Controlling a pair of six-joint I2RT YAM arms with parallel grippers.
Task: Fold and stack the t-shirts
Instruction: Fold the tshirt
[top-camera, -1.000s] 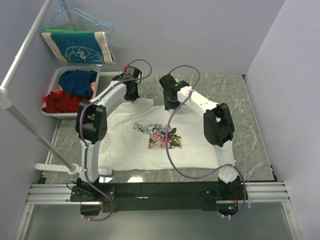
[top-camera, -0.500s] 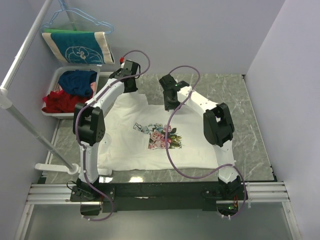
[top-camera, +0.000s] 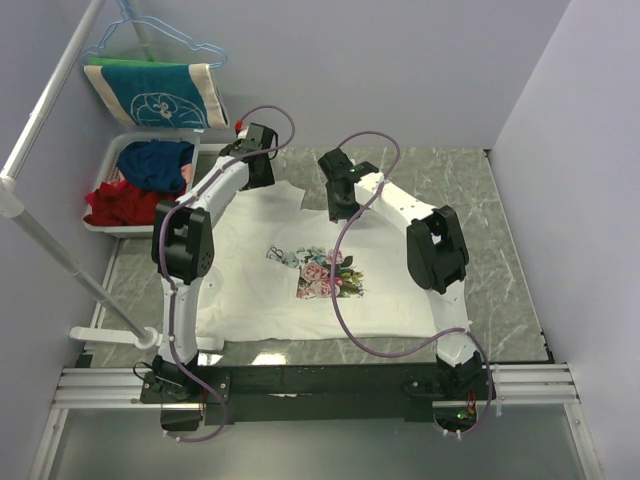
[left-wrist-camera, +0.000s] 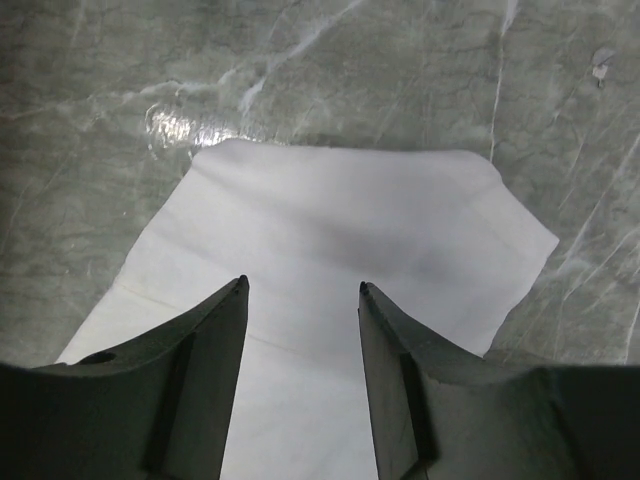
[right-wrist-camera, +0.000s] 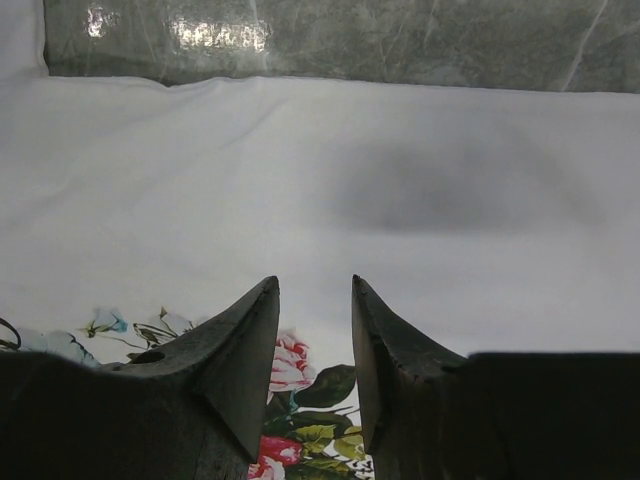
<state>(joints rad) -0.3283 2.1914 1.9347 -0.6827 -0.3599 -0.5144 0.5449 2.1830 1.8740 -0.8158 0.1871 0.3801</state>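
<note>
A cream-white t-shirt (top-camera: 255, 290) lies spread flat on the grey marble table, its flower print (top-camera: 325, 272) facing up. My left gripper (top-camera: 262, 176) hovers over the shirt's far left sleeve (left-wrist-camera: 350, 230). In the left wrist view the left gripper (left-wrist-camera: 303, 287) is open, with nothing between its fingers. My right gripper (top-camera: 340, 208) hangs above the shirt's far edge near the middle. In the right wrist view the right gripper (right-wrist-camera: 315, 282) is open over plain cloth (right-wrist-camera: 300, 170), and the flowers (right-wrist-camera: 290, 365) show just behind its tips.
A white bin (top-camera: 112, 160) with blue and red clothes stands at the far left. Above the bin, a teal cloth (top-camera: 160, 92) hangs on a hanger. A white pole (top-camera: 60, 250) slants along the left side. Bare marble (top-camera: 500, 260) lies to the right of the shirt.
My left gripper has opened, let go of the sleeve and moved toward the far left corner. The sleeve now lies flat. The right arm has not moved.
</note>
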